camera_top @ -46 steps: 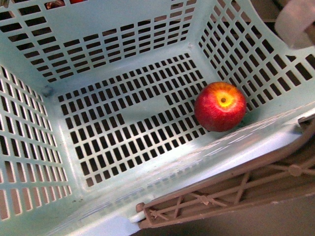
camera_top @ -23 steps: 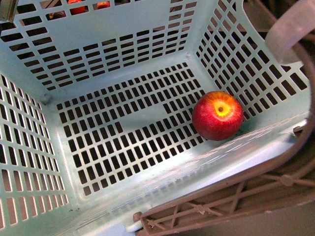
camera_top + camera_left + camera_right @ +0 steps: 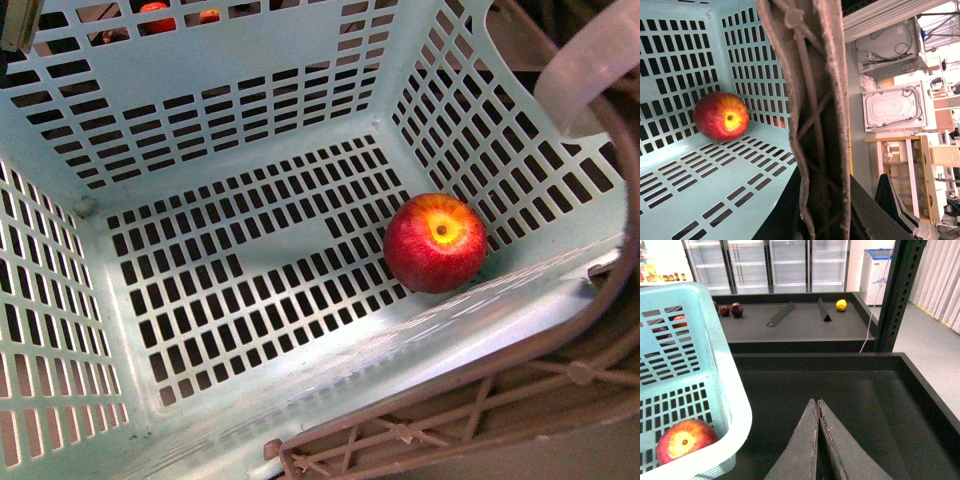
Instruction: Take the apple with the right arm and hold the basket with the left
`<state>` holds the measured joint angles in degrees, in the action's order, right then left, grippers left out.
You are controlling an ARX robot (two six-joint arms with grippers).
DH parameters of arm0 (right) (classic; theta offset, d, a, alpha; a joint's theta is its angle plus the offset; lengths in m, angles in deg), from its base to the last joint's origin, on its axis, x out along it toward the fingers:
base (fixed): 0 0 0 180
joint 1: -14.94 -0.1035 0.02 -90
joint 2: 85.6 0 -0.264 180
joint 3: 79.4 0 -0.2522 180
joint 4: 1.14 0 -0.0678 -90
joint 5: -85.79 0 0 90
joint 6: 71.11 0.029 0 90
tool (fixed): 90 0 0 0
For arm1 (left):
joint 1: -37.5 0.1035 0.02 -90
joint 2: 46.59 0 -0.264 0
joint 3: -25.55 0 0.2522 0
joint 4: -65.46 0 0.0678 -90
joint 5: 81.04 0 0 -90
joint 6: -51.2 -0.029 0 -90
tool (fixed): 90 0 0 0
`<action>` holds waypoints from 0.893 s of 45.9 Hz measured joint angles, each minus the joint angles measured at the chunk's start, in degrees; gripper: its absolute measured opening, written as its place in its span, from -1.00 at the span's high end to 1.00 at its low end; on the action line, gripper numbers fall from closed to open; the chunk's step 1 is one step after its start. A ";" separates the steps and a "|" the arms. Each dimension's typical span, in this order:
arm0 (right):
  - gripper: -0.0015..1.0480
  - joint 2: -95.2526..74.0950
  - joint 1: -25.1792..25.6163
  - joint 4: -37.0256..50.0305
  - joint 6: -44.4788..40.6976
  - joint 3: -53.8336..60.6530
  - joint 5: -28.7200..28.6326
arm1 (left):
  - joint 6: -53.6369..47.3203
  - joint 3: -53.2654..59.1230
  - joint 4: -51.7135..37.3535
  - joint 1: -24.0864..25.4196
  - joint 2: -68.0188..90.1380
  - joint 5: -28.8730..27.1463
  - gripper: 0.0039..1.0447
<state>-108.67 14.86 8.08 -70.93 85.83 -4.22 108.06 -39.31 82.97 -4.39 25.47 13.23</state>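
Counts:
- basket [image 3: 220,45] x1, with taupe handles [image 3: 578,372] x2 and a white band [image 3: 590,60] on one
- apple [image 3: 436,243] x1, on the basket floor
- far shelf [image 3: 805,325], right wrist view:
  - small dark red apples [image 3: 736,309] x2 in the clear, a third half hidden at the basket wall
  - more red fruit [image 3: 680,320] behind the slots, can't count
  - yellow fruit [image 3: 841,304] x1
  - dark wedge dividers [image 3: 781,314] x2
- chest freezer [image 3: 879,267] x1
- white appliances [image 3: 892,107] x2, left wrist view
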 joint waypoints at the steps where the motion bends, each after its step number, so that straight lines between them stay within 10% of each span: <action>1: 0.96 0.52 0.00 -0.48 0.00 0.00 0.00 | -0.02 0.00 0.00 0.00 0.00 0.00 0.84; 41: 0.96 22.56 0.00 -22.80 0.00 0.00 0.11 | 0.00 -0.04 0.00 0.00 -0.02 0.00 0.84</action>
<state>-86.11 14.86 -14.72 -70.93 85.83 -4.11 108.06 -39.35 82.97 -4.39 25.44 13.23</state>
